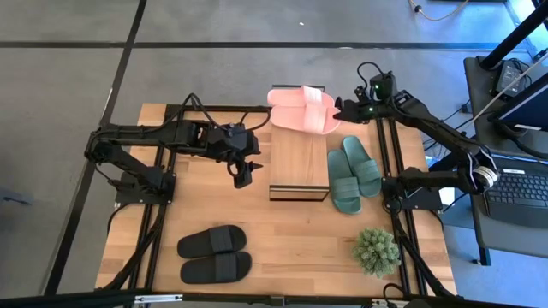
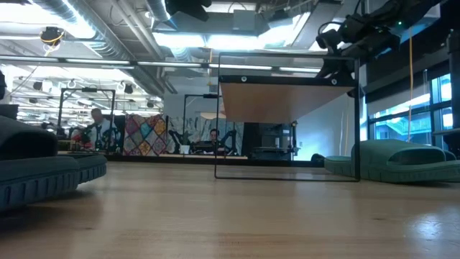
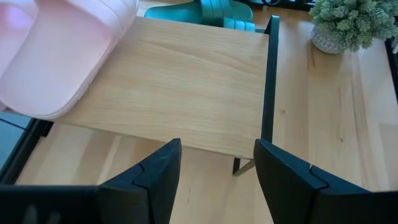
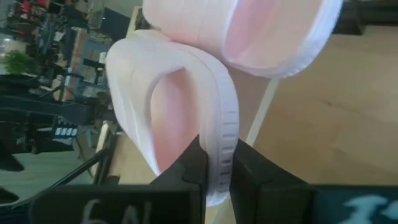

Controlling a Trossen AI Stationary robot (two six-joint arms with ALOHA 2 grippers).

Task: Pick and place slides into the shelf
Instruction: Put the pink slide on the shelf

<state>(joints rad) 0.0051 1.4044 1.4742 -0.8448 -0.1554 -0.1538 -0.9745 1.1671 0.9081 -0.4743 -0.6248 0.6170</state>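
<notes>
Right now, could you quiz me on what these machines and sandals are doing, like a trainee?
1. True or false: the right hand is shut on a pink slide.
2. Which pair lies beside the shelf, on the side toward the right arm? A black, B green, C pink.
3. Fill in: the left hand hangs open beside the shelf, holding ____.

Key
1. True; its fingers pinch the sole's edge at the shelf's far end.
2. B; the green slides lie there, the black slides near the table's front.
3. Nothing.
</notes>
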